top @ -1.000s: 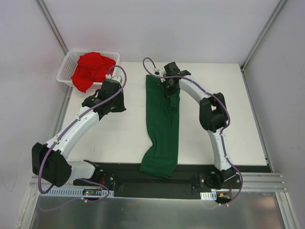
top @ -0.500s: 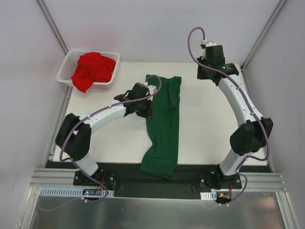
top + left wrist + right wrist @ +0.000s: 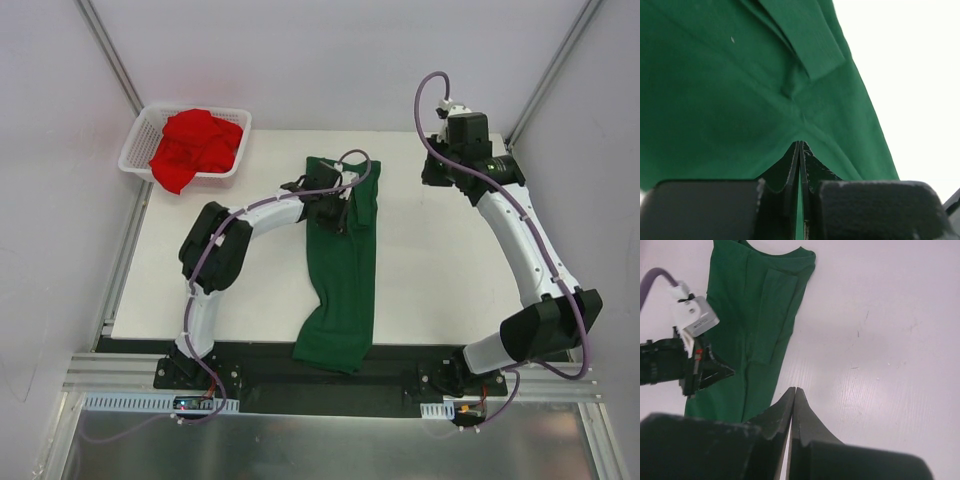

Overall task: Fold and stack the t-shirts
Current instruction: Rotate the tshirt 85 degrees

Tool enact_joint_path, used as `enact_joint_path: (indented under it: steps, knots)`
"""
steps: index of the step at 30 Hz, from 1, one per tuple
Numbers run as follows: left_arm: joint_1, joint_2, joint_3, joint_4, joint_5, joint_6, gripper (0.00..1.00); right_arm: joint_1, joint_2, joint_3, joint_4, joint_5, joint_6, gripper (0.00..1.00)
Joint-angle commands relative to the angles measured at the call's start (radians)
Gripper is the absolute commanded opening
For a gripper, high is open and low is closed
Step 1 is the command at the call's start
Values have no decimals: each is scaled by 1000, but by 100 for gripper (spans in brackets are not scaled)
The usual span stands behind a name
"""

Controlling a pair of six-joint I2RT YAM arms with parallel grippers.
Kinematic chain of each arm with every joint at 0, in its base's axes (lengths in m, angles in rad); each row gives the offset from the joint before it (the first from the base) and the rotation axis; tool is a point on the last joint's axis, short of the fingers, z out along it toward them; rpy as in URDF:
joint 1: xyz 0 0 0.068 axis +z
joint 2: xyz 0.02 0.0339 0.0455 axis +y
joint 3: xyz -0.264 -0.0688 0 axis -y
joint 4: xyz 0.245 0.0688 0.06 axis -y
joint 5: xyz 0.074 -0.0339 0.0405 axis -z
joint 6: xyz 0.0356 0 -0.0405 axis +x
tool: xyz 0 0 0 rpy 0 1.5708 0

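White table (image 3: 440,275), long-folded green t-shirt (image 3: 345,270)

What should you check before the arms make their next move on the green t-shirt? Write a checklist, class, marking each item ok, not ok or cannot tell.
1. Free right gripper: ok, shut on nothing, above bare table.
2. Hold by left gripper on the green t-shirt: cannot tell; shut, tips at the cloth.
3. Lengthwise fold of the green t-shirt: ok, a long strip.
4. Shirt wholly on the table: not ok, its near end hangs over the edge.
5. Fold of the red t-shirt: not ok, crumpled in the basket.
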State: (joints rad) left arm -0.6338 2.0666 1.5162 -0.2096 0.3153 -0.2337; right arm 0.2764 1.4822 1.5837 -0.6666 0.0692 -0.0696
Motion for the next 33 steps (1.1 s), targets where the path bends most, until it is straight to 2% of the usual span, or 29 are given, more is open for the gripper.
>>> enact_joint_path:
  steps: [1, 6, 11, 23, 27, 33]
  knots:
    - [42, 84, 100, -33, 79, 14, 0, -3, -69, -5, -14, -29, 16, 1]
    - [98, 135, 137, -57, 119, -21, 0, -11, -80, -11, -19, -45, 13, 1]
    - [141, 214, 251, -109, 151, -27, 0, -14, -76, -21, -22, -58, 13, 1]
    - [174, 440, 642, -295, 183, -12, 0, -25, -69, -33, -37, -60, 1, 1]
    - [183, 495, 746, -330, 147, -12, 0, -26, -69, -37, -45, -57, -6, 1]
    - [220, 524, 815, -370, 38, -26, 0, -28, -68, -50, -50, -60, -9, 1]
